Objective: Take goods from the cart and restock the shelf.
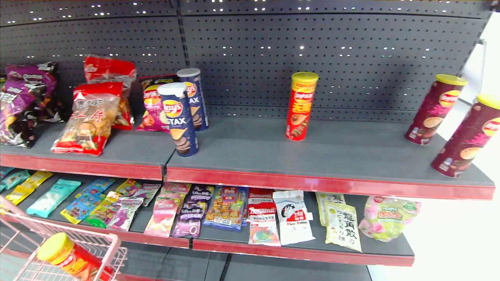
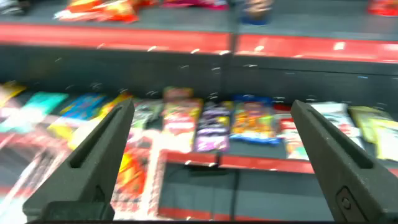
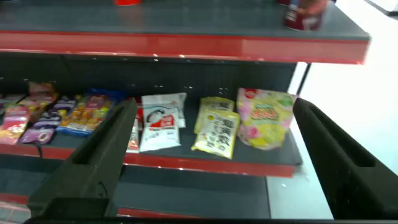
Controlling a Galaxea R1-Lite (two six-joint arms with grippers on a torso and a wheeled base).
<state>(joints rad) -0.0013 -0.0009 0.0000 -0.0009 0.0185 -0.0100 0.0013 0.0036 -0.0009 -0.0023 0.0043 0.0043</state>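
Here, a red cardboard crisp tube with yellow lid lies tilted inside the pink wire cart. Probably light, stiff, slick, crushable: grip mid-body. Both arms' jaws hang released, empty.

shelf: matt grey, glossy red lip | cart: pink-coated wire | bags: shiny plastic film

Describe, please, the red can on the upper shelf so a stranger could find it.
Look at the upper shelf, grey with a red front edge. Near its middle a red can with a yellow lid stands upright, alone. The blue cans stand to its left, the maroon cans to its right.
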